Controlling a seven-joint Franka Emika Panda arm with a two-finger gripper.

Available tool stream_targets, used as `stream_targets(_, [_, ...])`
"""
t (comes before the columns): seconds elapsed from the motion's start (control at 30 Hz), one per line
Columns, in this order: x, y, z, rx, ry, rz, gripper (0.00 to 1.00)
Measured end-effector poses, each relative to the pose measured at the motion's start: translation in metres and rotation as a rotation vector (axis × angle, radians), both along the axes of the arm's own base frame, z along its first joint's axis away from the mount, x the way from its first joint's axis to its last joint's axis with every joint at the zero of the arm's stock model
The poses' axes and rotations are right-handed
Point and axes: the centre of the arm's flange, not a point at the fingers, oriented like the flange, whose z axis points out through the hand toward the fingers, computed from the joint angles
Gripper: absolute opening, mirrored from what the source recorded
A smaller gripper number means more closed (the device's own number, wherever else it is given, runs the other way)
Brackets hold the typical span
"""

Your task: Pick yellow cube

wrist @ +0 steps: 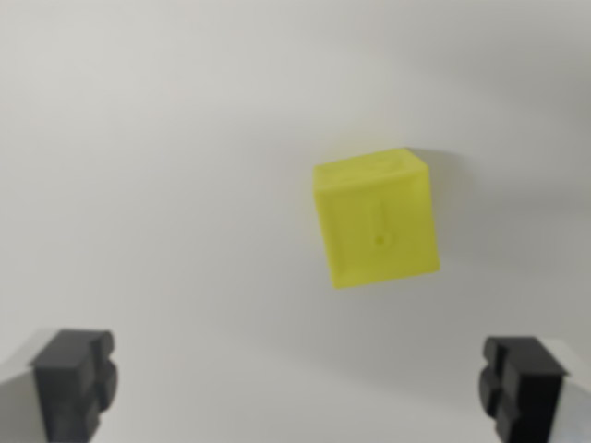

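Observation:
A yellow cube rests on a plain white surface, slightly right of the middle of the wrist view and a little rotated. Its top face has a faint groove and a small dot. My gripper hangs above the surface with its two black fingertips far apart at the bottom corners, one fingertip at the wrist view's left and the other at the right. The gripper is open and nothing lies between its fingers. The cube sits beyond the fingertips, closer to the right one.
The white surface fills the whole view, with only a soft shadow beside the cube.

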Motion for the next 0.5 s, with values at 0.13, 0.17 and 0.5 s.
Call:
stream_targets(0.13, [0.000,-0.004,-0.010,0.003,-0.002,0.023,1.00])
stream_targets(0.17, [0.000,-0.005,-0.013,0.003,-0.002,0.028,1.00])
stream_targets(0.5, [-0.001,-0.015,-0.038,0.009,-0.006,0.084,1.00])
